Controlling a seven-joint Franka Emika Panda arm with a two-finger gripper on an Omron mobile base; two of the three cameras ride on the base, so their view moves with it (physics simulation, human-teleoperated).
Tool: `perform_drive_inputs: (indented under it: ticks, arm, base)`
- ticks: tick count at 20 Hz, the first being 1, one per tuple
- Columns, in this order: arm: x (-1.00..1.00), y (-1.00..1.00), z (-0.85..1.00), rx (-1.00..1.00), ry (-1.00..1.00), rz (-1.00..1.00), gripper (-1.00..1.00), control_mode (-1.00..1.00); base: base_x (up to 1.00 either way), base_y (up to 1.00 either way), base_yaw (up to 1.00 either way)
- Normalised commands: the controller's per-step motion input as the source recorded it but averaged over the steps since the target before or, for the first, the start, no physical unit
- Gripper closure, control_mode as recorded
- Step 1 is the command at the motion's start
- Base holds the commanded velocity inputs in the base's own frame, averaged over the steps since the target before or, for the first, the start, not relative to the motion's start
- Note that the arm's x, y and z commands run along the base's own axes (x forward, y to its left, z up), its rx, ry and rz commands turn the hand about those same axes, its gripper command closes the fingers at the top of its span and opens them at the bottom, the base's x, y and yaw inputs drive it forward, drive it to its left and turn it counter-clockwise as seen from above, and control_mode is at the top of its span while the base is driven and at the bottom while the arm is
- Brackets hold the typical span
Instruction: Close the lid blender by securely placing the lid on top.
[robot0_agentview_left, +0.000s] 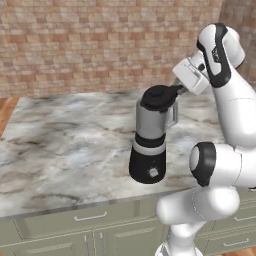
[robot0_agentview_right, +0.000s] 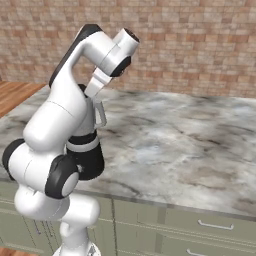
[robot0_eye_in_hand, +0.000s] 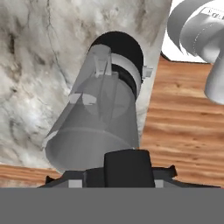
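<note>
Marble-patterned, in grey and white, the bench (robot0_agentview_left: 60, 150) runs from the far left across the left base view, with a red-brown brick wall (robot0_agentview_left: 90, 40) behind it and pale green drawer fronts (robot0_agentview_left: 90, 220) under its front edge. A strip of wooden floor (robot0_agentview_left: 6, 112) shows at the left end.

Further right, near the front edge of the bench, stands the blender (robot0_agentview_left: 149, 145), upright on its black rounded base, a small white button facing the camera, a grey band above it and a grey jar with a side handle on its right. The lid (robot0_agentview_left: 159, 96), black and round, sits at the top of the jar, over the rim; whether it is pressed fully home cannot be told from here.

Right of the lid, the tool (robot0_agentview_left: 178, 90) reaches in from the white arm, its dark tips at the lid's right edge. It looks closed on the lid, with the jaws only partly apart.

In the right base view the arm stands at the left and hides most of the blender (robot0_agentview_right: 87, 155); the black base and the handle show beside it, and bare marble stretches away to the right.

In the hand view the jar (robot0_eye_in_hand: 98, 127) runs up the middle, the black base at its far end, marble to the left and wooden floor to the right. The lid (robot0_eye_in_hand: 129, 168) sits dark at the bottom, at the near end of the jar.
</note>
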Motion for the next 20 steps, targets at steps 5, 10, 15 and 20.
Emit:
perform_drive_inputs:
  ticks: [5,10,15,20]
  arm:
    - [0.16,0.00,-0.27,0.01,0.00,0.00,1.00,-1.00]
    - [0.29,0.00,-0.03,0.02,0.02,0.00,1.00,-1.00]
    - [0.07,0.00,-0.05,0.02,0.00,0.00,1.00,-1.00]
    - [-0.06,0.00,-0.25,0.01,0.01,0.01,1.00,-1.00]
  base:
    - [0.00,0.00,0.00]
    - [0.00,0.00,0.00]
    - [0.00,0.00,0.00]
    - [0.00,0.00,0.00]
